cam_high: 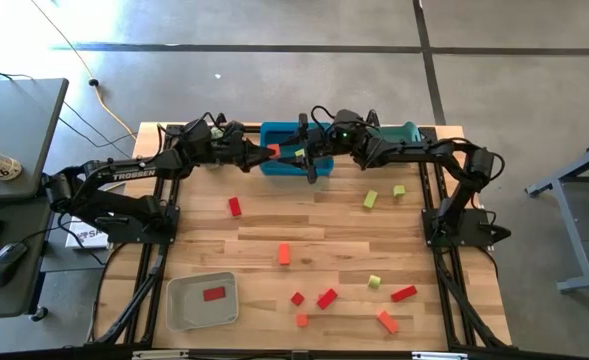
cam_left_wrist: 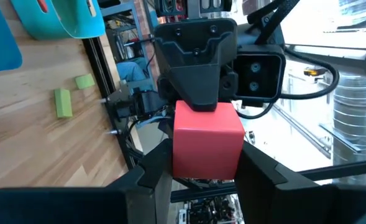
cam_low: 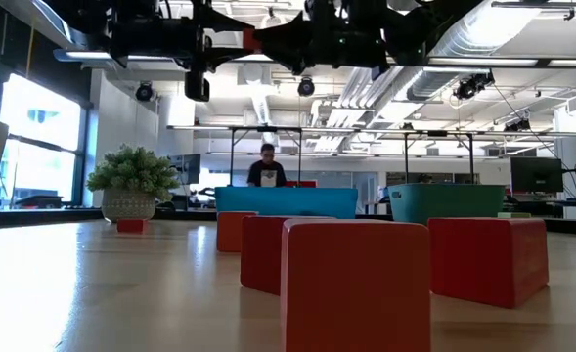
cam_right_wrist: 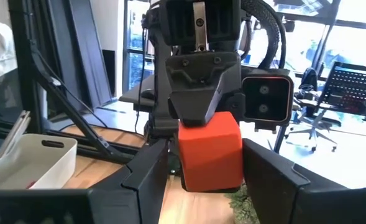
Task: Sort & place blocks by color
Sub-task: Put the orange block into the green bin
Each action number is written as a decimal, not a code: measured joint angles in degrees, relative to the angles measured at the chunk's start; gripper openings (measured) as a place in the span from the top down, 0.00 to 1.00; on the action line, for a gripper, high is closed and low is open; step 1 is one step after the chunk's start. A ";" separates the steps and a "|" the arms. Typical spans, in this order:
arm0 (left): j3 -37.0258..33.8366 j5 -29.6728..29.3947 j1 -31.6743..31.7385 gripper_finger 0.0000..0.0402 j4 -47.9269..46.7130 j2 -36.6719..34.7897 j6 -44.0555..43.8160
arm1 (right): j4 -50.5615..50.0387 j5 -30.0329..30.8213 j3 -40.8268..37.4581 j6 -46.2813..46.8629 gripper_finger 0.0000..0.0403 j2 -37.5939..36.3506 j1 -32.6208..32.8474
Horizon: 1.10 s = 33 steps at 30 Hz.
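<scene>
While above blue tray point(cam_high: 286, 163), red block point(cam_high: 272, 151) between left claw point(cam_high: 266, 152), right claw point(cam_high: 296, 154) fingertips.

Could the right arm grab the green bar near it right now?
Probably not yet: nothing blocks the green bar, but the right end effector is open around a red cube that the left end effector grips above the blue tray.

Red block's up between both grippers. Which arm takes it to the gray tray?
Left, probably: the left gripper is clamped on the red block, and the gray tray lies on its side, far from the right gripper.
</scene>
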 joint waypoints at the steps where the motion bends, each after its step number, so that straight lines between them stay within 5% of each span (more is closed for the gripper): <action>1: 0.00 0.04 -0.02 0.72 0.04 0.09 0.00 | 0.03 0.69 0.00 0.00 0.54 0.00 0.26; 8: 0.02 0.01 0.00 0.72 -0.17 0.35 0.46 | -0.51 3.59 0.00 0.61 0.55 0.00 0.85; 16: 0.02 0.03 0.02 0.72 -0.78 0.37 0.05 | -2.34 4.88 0.00 2.02 0.73 -0.02 0.97; 33: 0.02 -0.19 0.02 0.59 -5.41 0.36 8.92 | -7.22 10.06 -0.02 3.63 0.73 0.02 1.57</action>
